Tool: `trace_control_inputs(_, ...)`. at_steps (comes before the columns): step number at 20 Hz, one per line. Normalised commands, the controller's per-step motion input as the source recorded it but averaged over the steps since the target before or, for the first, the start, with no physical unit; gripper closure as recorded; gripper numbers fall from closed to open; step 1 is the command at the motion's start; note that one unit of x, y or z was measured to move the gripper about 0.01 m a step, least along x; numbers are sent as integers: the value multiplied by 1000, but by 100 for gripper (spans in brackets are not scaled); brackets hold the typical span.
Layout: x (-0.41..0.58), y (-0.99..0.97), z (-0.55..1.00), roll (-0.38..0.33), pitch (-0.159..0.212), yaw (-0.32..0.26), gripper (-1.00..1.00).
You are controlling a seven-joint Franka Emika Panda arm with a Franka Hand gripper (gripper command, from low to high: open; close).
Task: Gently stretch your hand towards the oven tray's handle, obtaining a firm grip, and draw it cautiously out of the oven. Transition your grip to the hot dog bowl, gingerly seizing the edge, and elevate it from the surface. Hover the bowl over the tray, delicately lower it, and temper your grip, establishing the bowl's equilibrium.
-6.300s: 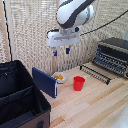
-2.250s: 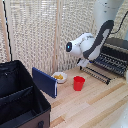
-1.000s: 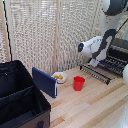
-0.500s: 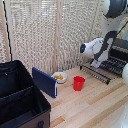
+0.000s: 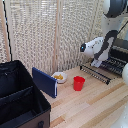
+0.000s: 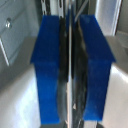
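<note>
The oven (image 5: 120, 49) stands at the exterior view's right with its door (image 5: 98, 74) dropped open. The dark ribbed oven tray (image 5: 113, 65) shows over the door. My gripper (image 5: 95, 63) is down at the tray's front edge. In the wrist view its blue pads (image 6: 49, 65) sit on either side of a thin metal edge (image 6: 71, 65) and look shut on it. The hot dog bowl (image 5: 59, 77), white with orange food, stands on the table well away from the gripper, toward the exterior view's left.
A red cup (image 5: 79, 83) stands between the bowl and the oven door. A blue upright panel (image 5: 45, 81) is next to the bowl. A big black case (image 5: 20, 100) fills the exterior view's lower left. A slatted screen (image 5: 50, 35) runs behind.
The arm has swung from above the bowl to the oven front and come down to the tray's edge. Over the last second it has hardly moved.
</note>
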Motion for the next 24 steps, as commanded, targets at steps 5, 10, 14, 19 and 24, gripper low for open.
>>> trace_control_inputs(5,0,666,-39,138,7,84,100)
trace_control_inputs(10,0,953,-214,21,-1,23,100)
trace_control_inputs(14,0,945,-179,-21,1,4,100)
trace_control_inputs(19,65,477,-37,-54,24,7,-100)
trace_control_inputs(24,174,-3,-19,55,38,27,-100)
